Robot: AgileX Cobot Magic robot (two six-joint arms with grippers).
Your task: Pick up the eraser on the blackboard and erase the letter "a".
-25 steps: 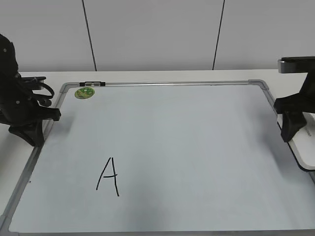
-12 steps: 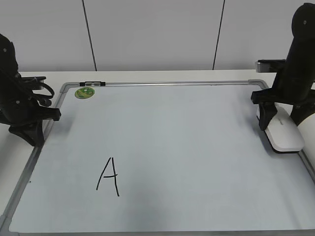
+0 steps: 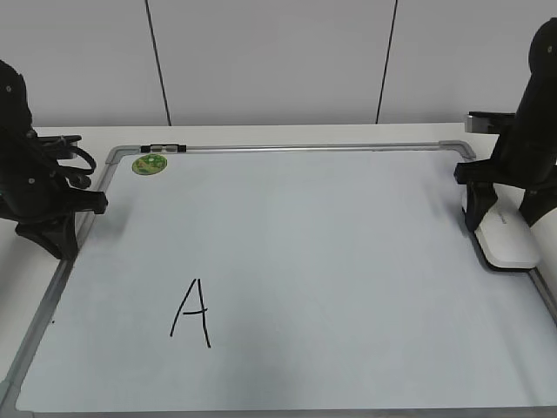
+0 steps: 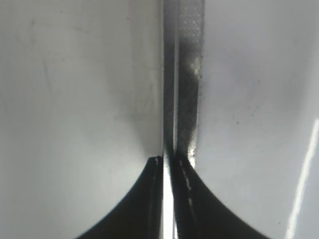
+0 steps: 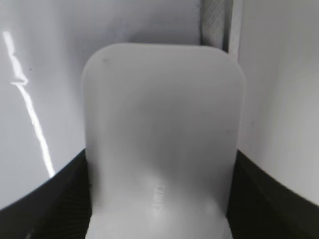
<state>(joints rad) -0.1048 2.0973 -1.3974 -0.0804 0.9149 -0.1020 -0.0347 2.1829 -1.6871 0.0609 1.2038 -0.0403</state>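
Right end effector [image 3: 487, 219] gripping the eraser [image 3: 507, 237] by its sides at the right edge of the frame, over the blackboard [image 3: 331, 218] border. Left end effector [image 4: 167, 167] sitting pinched nearly closed over the frame rail at far left. Only a capital A [image 3: 192, 312] showing, lower left.

The left gripper [image 4: 167, 167] is seen at 6 o'clock, its two dark fingers [image 4: 144, 199] drawn together with only a thin slit between. The blackboard [image 4: 75, 99] frame strip runs from the fingertips toward 12 o'clock, with pale surface on both sides.
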